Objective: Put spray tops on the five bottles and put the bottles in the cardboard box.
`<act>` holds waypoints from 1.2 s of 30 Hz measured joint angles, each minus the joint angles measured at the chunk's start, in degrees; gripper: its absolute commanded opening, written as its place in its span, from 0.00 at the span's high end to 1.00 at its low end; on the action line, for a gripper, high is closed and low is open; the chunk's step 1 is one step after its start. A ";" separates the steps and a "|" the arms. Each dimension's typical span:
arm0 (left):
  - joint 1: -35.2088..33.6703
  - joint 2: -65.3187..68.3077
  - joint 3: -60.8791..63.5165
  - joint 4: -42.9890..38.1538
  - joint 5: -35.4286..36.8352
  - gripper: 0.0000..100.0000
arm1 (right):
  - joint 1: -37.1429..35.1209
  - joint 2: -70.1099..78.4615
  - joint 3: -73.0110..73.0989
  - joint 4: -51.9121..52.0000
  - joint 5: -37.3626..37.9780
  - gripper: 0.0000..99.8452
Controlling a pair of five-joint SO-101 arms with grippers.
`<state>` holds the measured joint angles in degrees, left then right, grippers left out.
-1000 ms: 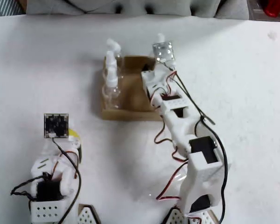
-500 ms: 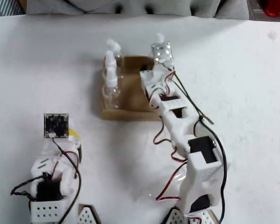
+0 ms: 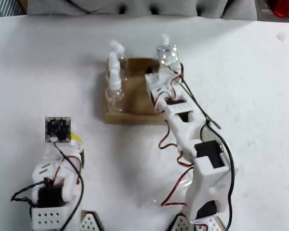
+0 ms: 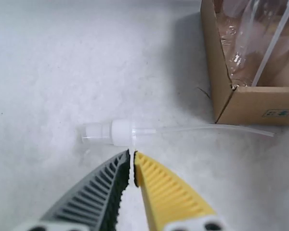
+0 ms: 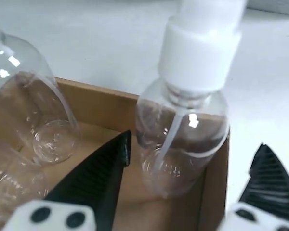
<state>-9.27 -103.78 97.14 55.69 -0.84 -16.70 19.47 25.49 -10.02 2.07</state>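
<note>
A loose spray top [image 4: 116,133] lies on the white table with its thin tube trailing toward the cardboard box [image 4: 241,103]. My left gripper [image 4: 132,161] is shut, its grey and yellow tips meeting right beside the spray top's collar. In the high view the left gripper [image 3: 76,140] sits low at the left. My right gripper [image 5: 192,144] is open, one black finger on each side of a clear bottle [image 5: 183,139] with a white spray top, standing in a corner of the box [image 5: 111,103]. Other capped bottles [image 3: 114,77] stand along the box's [image 3: 135,103] left side.
More clear bottles [image 5: 29,113] stand across from the right gripper inside the box. The right arm [image 3: 183,125] reaches over the box's right side with red and black wires hanging. Open white table lies left and right of the box.
The right wrist has shifted only very slightly over the box. The left arm has not moved.
</note>
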 measured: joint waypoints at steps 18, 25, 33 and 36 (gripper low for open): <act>-0.53 0.00 0.00 0.00 0.00 0.98 | -0.53 -19.87 12.92 4.22 2.64 0.67; -1.41 0.00 0.00 0.00 0.00 0.98 | -0.62 -31.56 12.92 26.20 5.71 0.67; -1.49 0.00 0.00 0.00 0.00 0.98 | 0.88 -43.43 12.92 54.42 10.55 0.67; -1.49 0.00 0.00 0.00 0.00 0.98 | 0.79 -46.59 12.92 62.51 15.21 0.67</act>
<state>-10.77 -103.78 97.14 55.69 -0.84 -15.91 -27.12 38.42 52.48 17.27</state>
